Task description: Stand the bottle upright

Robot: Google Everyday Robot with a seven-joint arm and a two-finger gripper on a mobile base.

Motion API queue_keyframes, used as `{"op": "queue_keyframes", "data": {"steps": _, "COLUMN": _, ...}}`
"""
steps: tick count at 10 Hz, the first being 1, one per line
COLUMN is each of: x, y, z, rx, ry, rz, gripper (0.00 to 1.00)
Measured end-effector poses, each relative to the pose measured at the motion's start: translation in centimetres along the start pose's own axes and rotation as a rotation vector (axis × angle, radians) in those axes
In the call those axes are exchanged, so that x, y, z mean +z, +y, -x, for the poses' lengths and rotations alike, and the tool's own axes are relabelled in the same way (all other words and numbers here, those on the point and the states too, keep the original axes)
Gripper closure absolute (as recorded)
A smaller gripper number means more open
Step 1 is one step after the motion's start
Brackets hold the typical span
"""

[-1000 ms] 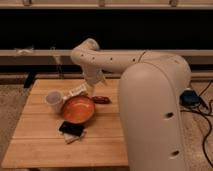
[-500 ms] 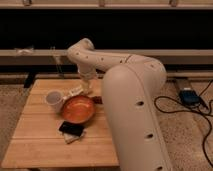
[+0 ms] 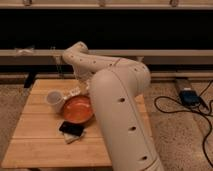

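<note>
We see the gripper (image 3: 83, 86) at the end of the white arm (image 3: 117, 100), low over the far side of the wooden table (image 3: 35, 142), just behind the back rim of the orange bowl (image 3: 77, 110). The arm's thick front section covers most of it. Its fingers are spread wide, and we see nothing between them; whether they touch anything, we cannot tell.

The bottle (image 3: 74, 93) lies on its side on the table, between the white cup (image 3: 54, 99) and the gripper, close to the bowl's back rim. It looks pale, and we cannot read its label.

In front of the bowl a flat black object (image 3: 71, 128) rests on something pale. We can make out no brand or writing on any of these things. On the floor to the right a blue box (image 3: 189, 96) lies among black cables (image 3: 172, 106).
</note>
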Motion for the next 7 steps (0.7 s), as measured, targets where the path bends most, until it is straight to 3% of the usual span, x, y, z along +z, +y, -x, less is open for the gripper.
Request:
{"op": "queue_keyframes", "data": {"steps": 2, "x": 0.6, "y": -0.7, "z": 2.4, "rx": -0.016, "ry": -0.033, "rz": -0.025, "gripper": 0.3}}
{"op": "queue_keyframes", "data": {"steps": 7, "x": 1.8, "y": -2.5, "z": 4.0, "rx": -0.018, "ry": -0.07, "rz": -0.079, "gripper": 0.3}}
